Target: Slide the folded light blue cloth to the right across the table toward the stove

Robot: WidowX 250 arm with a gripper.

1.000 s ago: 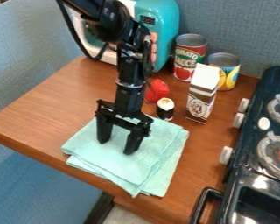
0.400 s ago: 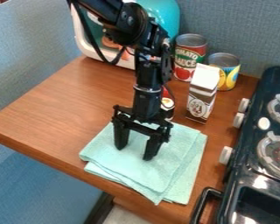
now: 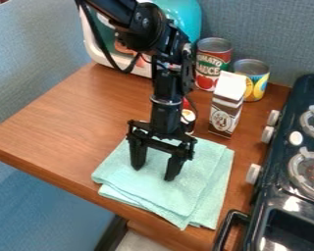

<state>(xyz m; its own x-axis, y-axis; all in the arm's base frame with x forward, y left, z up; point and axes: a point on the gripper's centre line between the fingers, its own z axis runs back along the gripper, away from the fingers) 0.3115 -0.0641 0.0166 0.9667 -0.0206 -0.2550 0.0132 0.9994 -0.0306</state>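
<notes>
A blue-grey wall (image 3: 271,37) rises behind a brown wooden table (image 3: 55,122), whose top takes up much of the view. Along the right side stands a dark toy stove (image 3: 272,201), with burners on top, pale knobs (image 3: 252,174) facing the table and a black handle (image 3: 225,223) at its near end. At the back of the table is a teal toy oven (image 3: 184,17) with a white front, partly hidden by the black robot arm (image 3: 167,81), which comes in from the top edge.

The light green cloth (image 3: 166,193) lies folded in uneven layers on the table, left of the stove and close to the table's near edge, one corner pointing toward the viewer. The black gripper (image 3: 154,172) points down over the middle of the cloth. Its two fingers stand apart, with green fabric visible between them and nothing else held there. The tips appear to meet the cloth, though how firmly they press cannot be told.

Toward the back, right of the arm, a red-labelled can (image 3: 214,63) stands upright beside a shorter can (image 3: 258,88) with a yellow label. In front of them is an upright brown and white carton (image 3: 225,115), its top slanted. Just left of the carton sits a small black and white roll (image 3: 188,117), partly behind the gripper, and beyond it shows a bit of a red object (image 3: 186,104).
</notes>
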